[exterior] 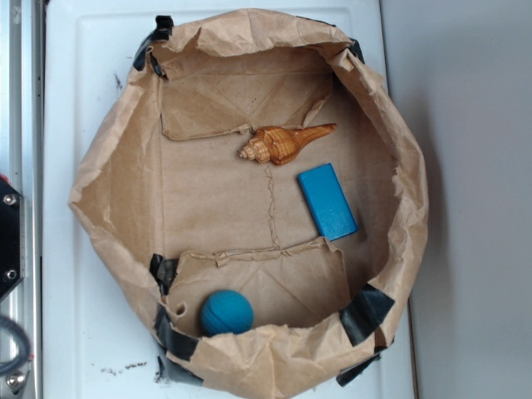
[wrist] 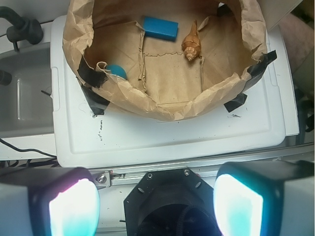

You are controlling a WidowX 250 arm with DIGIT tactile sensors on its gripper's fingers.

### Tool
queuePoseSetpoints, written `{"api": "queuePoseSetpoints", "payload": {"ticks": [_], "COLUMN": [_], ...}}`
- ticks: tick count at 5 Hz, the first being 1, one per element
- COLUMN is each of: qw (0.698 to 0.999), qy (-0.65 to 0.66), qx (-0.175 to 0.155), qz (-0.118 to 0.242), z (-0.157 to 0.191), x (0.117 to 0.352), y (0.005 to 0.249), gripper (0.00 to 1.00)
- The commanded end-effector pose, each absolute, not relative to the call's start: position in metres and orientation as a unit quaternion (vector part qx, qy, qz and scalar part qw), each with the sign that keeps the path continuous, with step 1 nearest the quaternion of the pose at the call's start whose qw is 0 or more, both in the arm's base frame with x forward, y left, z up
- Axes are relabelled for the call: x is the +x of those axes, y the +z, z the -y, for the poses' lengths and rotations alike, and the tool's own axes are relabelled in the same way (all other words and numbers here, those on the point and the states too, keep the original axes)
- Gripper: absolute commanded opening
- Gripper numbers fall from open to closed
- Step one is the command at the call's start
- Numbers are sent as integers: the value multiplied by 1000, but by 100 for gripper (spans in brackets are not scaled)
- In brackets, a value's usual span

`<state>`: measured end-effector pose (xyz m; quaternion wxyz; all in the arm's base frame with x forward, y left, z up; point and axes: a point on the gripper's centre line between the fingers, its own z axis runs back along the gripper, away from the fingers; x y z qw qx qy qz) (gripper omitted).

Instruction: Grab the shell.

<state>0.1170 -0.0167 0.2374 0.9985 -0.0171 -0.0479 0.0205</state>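
The shell [exterior: 284, 142], glossy brown and tan with a long pointed tail, lies on the paper floor of the brown paper bag tray [exterior: 116, 166], toward its far side. The wrist view shows the shell [wrist: 191, 43] near the top, right of a blue block [wrist: 160, 28]. My gripper [wrist: 155, 201] is open, its two glowing pads far apart with nothing between them. It hangs well short of the bag, above the black robot base [wrist: 167, 201]. The exterior view does not show the gripper.
A flat blue block [exterior: 327, 200] lies just in front of the shell, slightly to the right. A teal ball [exterior: 226, 312] rests in the bag's near corner, partly hidden by the paper wall in the wrist view [wrist: 117, 71]. The bag sits on a white lid [wrist: 162, 132].
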Motion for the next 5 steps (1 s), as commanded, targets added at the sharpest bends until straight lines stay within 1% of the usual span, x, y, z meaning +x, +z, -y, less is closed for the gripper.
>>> {"api": "queuePoseSetpoints", "payload": {"ticks": [1, 2, 3, 5], "qw": [998, 999, 998, 998], "qy": [20, 31, 26, 26], "qx": [-17, -18, -35, -35], "qz": [48, 36, 50, 50], "z": [17, 13, -1, -1], "x": [117, 162, 208, 208], "y": [237, 218, 219, 219], "gripper": [100, 100, 100, 100]}}
